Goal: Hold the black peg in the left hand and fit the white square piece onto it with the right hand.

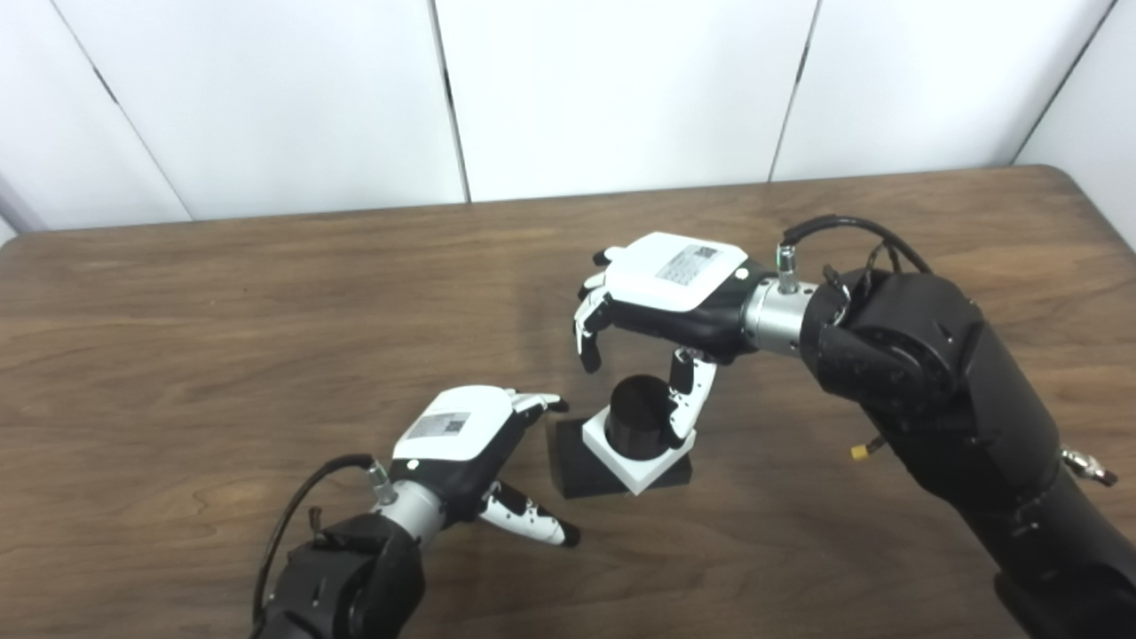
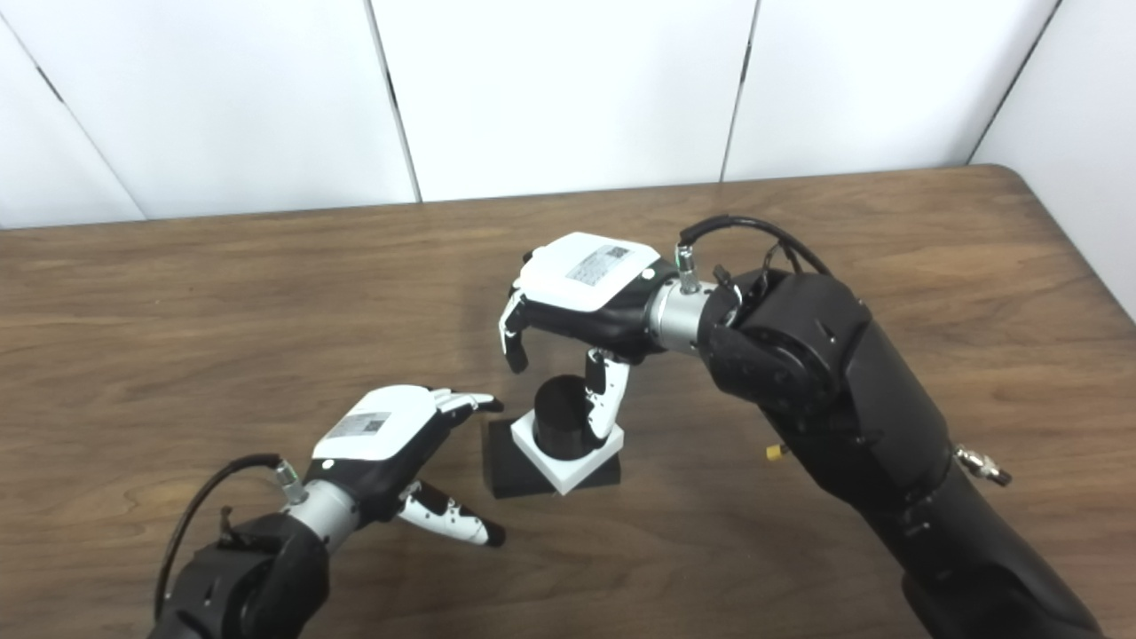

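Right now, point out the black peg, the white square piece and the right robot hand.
Black peg [image 1: 641, 410], left eye view, top of cylinder.
White square piece [image 1: 637, 468], left eye view, front corner.
Right robot hand [image 2: 581, 288], right eye view, white back plate.

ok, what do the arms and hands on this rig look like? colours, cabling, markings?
Both arms are bulky black shells ending in silver metal wrist collars. The left hand and right hand have glossy white back plates with a grey printed label, black palms, and white fingers with black tips. A black cable loops from each forearm to the wrist.
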Motion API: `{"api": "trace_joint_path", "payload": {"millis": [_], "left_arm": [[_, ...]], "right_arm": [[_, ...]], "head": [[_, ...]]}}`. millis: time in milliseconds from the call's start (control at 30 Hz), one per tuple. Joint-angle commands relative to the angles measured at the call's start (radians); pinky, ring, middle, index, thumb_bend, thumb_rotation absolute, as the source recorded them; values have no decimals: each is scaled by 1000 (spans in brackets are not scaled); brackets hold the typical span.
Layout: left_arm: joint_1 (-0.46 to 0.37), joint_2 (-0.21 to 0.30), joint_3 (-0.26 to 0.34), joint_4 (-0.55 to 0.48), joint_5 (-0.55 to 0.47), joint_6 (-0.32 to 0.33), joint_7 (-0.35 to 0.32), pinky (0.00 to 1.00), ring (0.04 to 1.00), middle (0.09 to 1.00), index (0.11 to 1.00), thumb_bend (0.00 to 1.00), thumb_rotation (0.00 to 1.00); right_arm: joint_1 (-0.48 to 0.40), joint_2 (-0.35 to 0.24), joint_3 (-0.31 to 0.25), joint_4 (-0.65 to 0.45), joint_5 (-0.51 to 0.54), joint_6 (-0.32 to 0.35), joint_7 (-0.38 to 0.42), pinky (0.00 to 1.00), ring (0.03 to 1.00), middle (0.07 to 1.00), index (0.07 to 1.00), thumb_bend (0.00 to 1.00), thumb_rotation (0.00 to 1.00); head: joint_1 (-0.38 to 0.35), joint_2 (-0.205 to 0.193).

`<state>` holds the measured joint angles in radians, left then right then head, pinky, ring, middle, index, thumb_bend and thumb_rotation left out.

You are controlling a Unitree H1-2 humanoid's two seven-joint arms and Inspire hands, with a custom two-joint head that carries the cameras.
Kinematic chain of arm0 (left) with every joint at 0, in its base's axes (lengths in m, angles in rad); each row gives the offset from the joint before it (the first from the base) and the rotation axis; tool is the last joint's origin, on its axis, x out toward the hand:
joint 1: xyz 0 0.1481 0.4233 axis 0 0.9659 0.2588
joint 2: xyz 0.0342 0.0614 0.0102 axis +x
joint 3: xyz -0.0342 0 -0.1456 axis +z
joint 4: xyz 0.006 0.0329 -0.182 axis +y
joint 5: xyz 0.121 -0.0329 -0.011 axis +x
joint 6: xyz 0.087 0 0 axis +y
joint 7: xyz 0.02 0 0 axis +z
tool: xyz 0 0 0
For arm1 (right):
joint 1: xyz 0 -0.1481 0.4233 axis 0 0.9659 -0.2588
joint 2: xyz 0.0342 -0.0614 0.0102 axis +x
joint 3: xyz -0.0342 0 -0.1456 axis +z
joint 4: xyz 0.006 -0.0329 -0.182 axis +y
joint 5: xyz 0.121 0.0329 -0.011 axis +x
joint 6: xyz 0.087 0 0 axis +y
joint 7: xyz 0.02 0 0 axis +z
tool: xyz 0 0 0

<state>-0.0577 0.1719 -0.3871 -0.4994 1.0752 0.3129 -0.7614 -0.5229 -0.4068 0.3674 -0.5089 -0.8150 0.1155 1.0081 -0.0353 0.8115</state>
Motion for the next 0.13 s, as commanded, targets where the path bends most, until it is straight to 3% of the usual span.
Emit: {"api": "trace_joint_path", "payload": {"millis": [0, 100], "left_arm": [[-40, -1, 30, -57, -13, 12, -3, 964, 921, 893, 863, 1000, 321], [-32, -7, 68, -74, -40, -1, 41, 929, 918, 890, 859, 1000, 295]], "right_arm": [[-49, -3, -28, -4, 4, 9, -32, 1000, 897, 799, 626, 990, 204], [-43, -4, -49, -1, 24, 13, -47, 1000, 892, 799, 631, 982, 231]], "head": [[1, -1], [-1, -7]]}}
